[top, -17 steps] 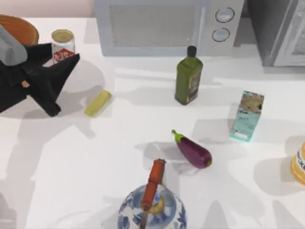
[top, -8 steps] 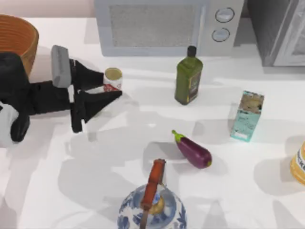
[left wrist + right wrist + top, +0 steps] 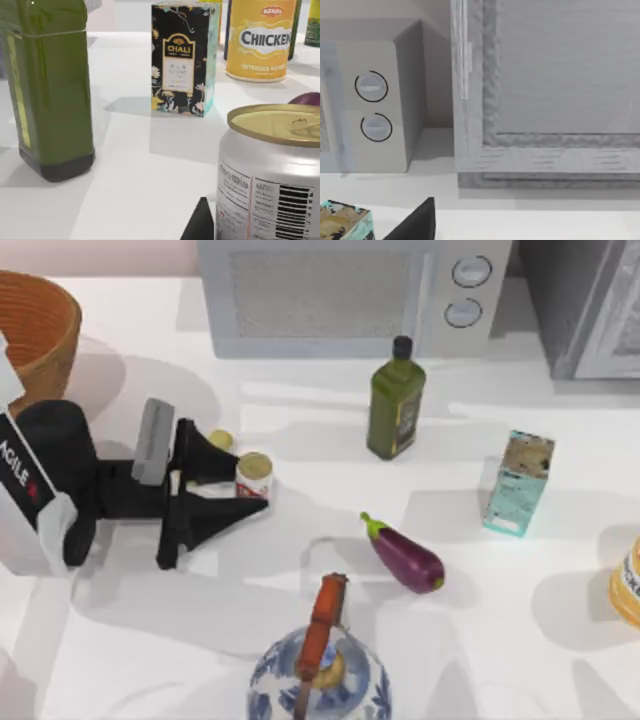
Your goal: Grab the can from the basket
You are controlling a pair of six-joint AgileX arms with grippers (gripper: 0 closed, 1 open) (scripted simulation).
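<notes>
Gripping the can (image 3: pixel 254 475), my left gripper (image 3: pixel 238 483) sits over the left half of the table (image 3: pixel 300 640) in the top view, its two dark fingers closed on either side of the small tin with the gold-tan top. The can is out of the basket (image 3: pixel 38 320), which stands well apart at the table's far left corner. A small yellow-green cylinder (image 3: pixel 220 440) peeks out just behind the upper finger. To the right I see the olive oil bottle (image 3: pixel 396 400) in front of the microwave (image 3: pixel 350 295), then the teal carton (image 3: pixel 518 483), the eggplant (image 3: pixel 404 555) nearer the middle, a blue-and-white teapot (image 3: pixel 318 670) at the near edge, and an orange-yellow container (image 3: pixel 627 585) at the right edge.

From the left wrist view, the can (image 3: pixel 270 170) is close up, silver-sided with a barcode and a gold lid, and a dark fingertip (image 3: pixel 199 222) touches its side. Beyond it stand the oil bottle (image 3: pixel 47 90), the carton (image 3: pixel 182 57) and the yellow container (image 3: pixel 260 40) marked "CHICKEN".

From the right wrist view, I see the microwave's two dials (image 3: pixel 372 107), a grey cabinet (image 3: pixel 550 90) beside it, and a corner of the carton (image 3: pixel 342 222). One dark finger (image 3: pixel 417 222) of my right gripper shows, and I cannot tell how its fingers stand.
</notes>
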